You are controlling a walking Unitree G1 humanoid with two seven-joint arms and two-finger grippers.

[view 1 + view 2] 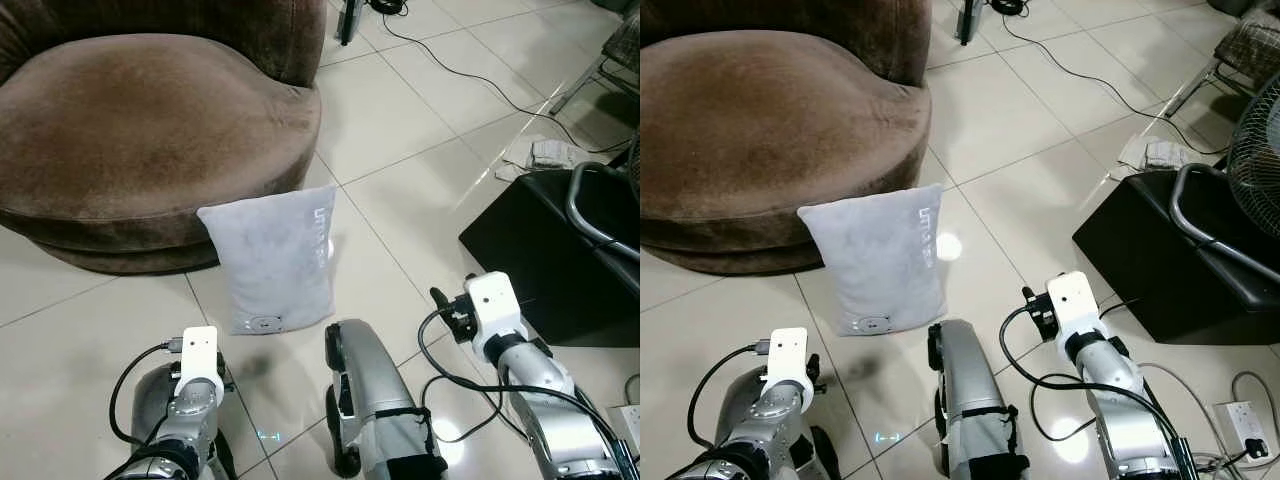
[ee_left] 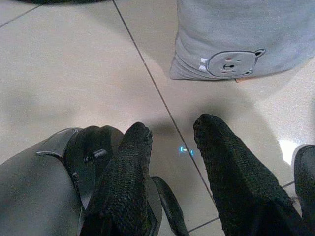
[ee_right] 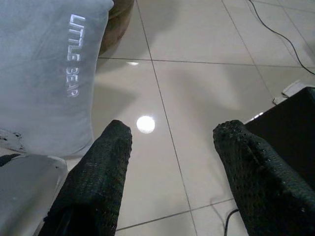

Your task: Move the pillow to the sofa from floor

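Observation:
A grey pillow (image 1: 270,260) with a small bear patch stands upright on the tiled floor. It leans against the front of the round brown sofa (image 1: 150,120). My left gripper (image 2: 172,135) hangs low over the tiles, short of the pillow's (image 2: 246,39) lower corner, open with nothing between its fingers. My right gripper (image 3: 172,132) is also open and empty, and is off the pillow's (image 3: 44,73) right side. My left wrist (image 1: 197,365) and right wrist (image 1: 490,305) are near the bottom of the eye views.
A black box (image 1: 540,250) with a grey tube frame sits on the floor at the right, beside a fan (image 1: 1255,150). A cable (image 1: 470,75) runs across the far tiles, near a crumpled cloth (image 1: 540,155). A power strip (image 1: 1238,420) lies bottom right. My silver leg (image 1: 365,390) is just before the pillow.

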